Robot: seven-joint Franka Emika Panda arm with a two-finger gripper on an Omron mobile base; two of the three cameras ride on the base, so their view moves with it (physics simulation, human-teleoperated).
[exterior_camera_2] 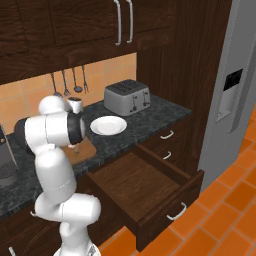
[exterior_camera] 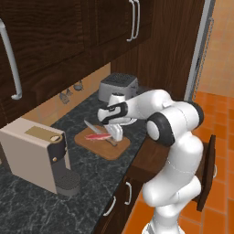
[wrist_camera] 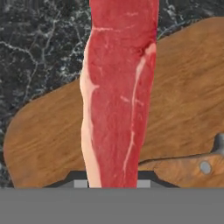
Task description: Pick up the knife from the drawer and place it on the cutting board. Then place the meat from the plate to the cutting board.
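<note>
Left base view: gripper (exterior_camera: 116, 133) clamped on meat (exterior_camera: 98, 136), strip over cutting board (exterior_camera: 103, 143); knife (exterior_camera: 97, 131) on board at meat's 12 o'clock. Right base view: plate (exterior_camera_2: 108, 125) bare, drawer (exterior_camera_2: 145, 192) pulled out. Hand view: meat between fingertips, knife handle at 4 o'clock.

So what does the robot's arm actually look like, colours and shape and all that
The arm is built of glossy white, rounded, bulbous segments joined by dark, nearly black ring-shaped joints. The gripper is pale grey-white with two short fingers. No cables or markings are visible.
</note>
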